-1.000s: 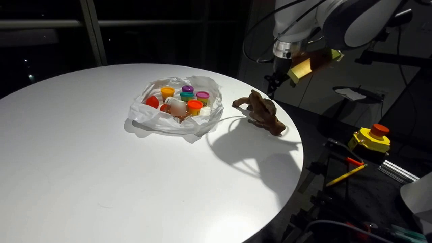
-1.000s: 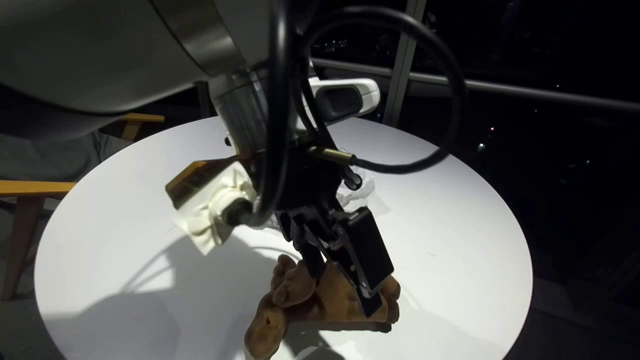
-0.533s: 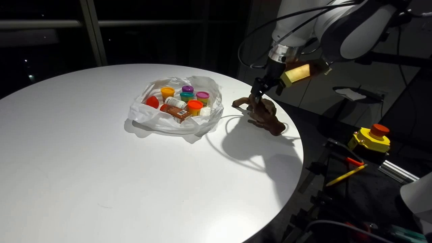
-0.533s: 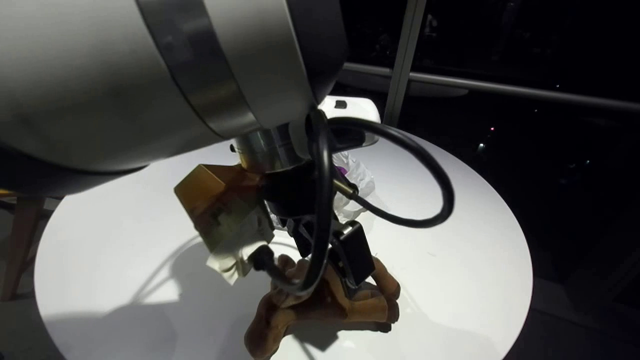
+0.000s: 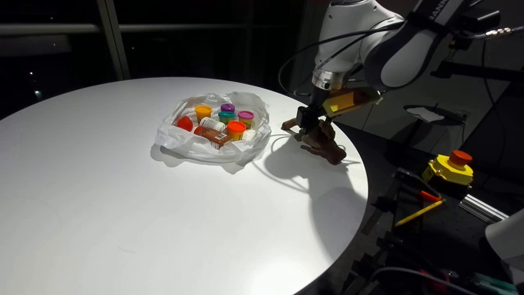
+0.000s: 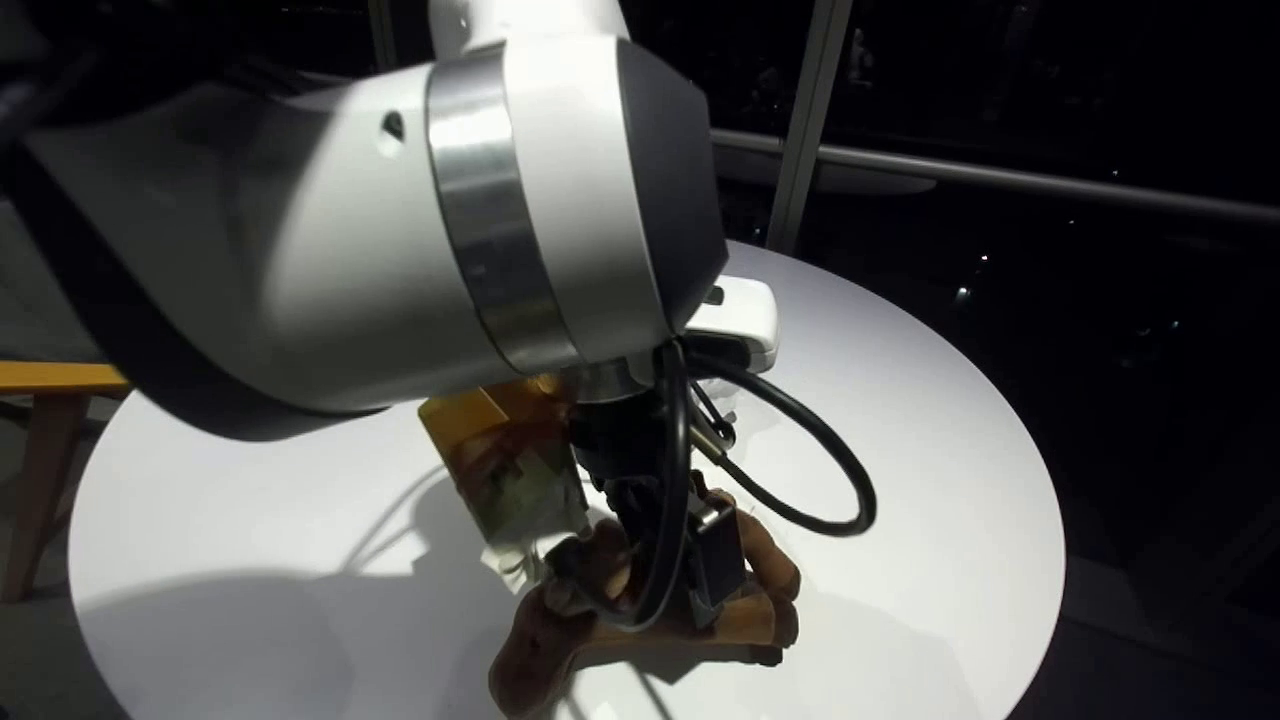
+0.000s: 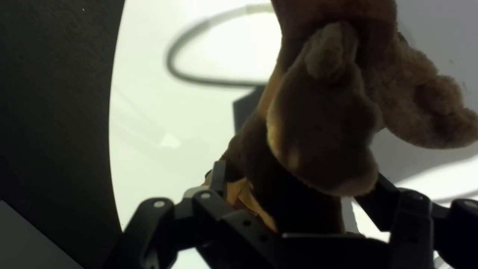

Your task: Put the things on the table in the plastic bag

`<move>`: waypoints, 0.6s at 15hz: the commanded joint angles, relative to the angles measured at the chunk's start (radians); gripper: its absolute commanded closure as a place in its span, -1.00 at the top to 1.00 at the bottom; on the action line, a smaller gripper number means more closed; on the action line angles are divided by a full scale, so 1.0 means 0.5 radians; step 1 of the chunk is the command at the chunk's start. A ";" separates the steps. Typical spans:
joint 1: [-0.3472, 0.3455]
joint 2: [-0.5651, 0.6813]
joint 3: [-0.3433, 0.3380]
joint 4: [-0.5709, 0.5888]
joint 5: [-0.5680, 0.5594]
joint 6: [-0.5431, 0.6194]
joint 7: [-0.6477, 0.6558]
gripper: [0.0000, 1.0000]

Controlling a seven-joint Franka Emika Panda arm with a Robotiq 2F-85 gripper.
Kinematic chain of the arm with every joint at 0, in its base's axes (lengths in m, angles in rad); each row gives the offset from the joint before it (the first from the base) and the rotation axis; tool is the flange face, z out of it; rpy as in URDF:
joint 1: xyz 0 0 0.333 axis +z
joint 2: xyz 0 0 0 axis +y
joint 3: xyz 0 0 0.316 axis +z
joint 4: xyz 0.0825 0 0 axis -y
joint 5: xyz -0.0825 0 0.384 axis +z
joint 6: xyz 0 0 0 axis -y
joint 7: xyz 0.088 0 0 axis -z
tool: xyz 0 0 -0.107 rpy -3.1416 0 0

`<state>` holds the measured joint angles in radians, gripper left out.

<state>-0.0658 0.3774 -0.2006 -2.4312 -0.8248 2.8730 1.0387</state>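
in both exterior views, dark windows (image 5: 184, 45) with a pale rail (image 5: 49, 29) and specks of light (image 5: 38, 94) stood beyond the pincer (image 5: 309, 125). a grey wall (image 5: 446, 93) met dark floor (image 5: 376, 159) to its right in an exterior view. wooden furniture (image 6: 60, 376) stood left of it in an exterior view.

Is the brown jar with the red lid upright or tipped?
Tipped: the brown jar lies on its side in the plastic bag, its red lid pointing sideways.

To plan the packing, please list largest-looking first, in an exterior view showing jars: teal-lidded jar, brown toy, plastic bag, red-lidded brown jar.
Plastic bag
Brown toy, partly hidden
Red-lidded brown jar
Teal-lidded jar
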 commanded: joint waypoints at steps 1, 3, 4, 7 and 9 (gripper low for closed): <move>0.034 0.027 0.008 0.071 0.040 -0.064 0.054 0.09; 0.086 -0.116 -0.024 -0.024 0.003 -0.130 0.135 -0.25; 0.106 -0.195 -0.033 -0.069 -0.012 -0.164 0.178 -0.43; 0.247 -0.528 -0.064 -0.180 -0.122 -0.376 0.397 -0.75; 0.345 -0.717 -0.037 -0.155 -0.283 -0.605 0.620 -0.82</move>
<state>0.0288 0.2052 -0.2135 -2.4686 -0.8721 2.7111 1.2083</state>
